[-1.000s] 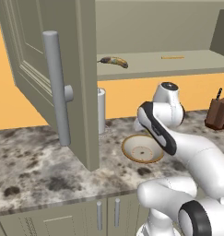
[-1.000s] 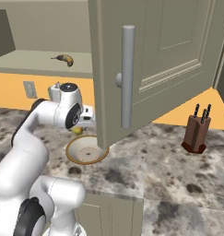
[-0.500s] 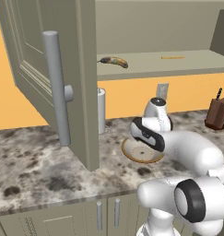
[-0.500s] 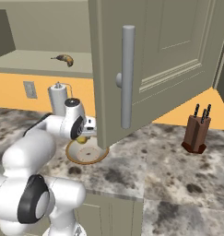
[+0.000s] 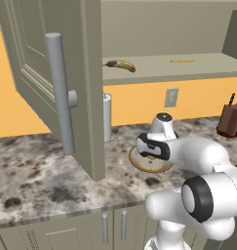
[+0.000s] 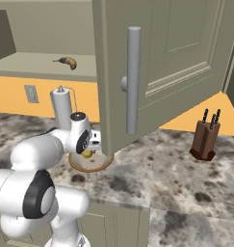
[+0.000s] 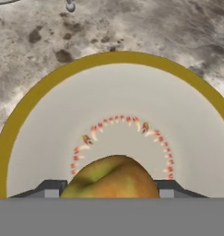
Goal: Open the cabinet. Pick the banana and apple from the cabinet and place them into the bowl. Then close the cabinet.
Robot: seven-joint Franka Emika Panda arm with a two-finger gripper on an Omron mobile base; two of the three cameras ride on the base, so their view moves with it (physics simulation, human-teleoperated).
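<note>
The cabinet stands open, its left door and right door swung out over the counter. On its shelf lies the banana. The bowl sits on the counter below. My gripper hangs low over it, shut on the apple. In the hand view the apple sits between the fingertips, just above the bowl's cream inside and tan rim.
A paper towel roll stands behind the bowl. A knife block is at the right. The open doors jut out over the marbled counter at both sides of the bowl. A thin orange item lies on the shelf.
The hand has come down from a little higher to just above the bowl, carrying the apple. The banana and doors have not moved.
</note>
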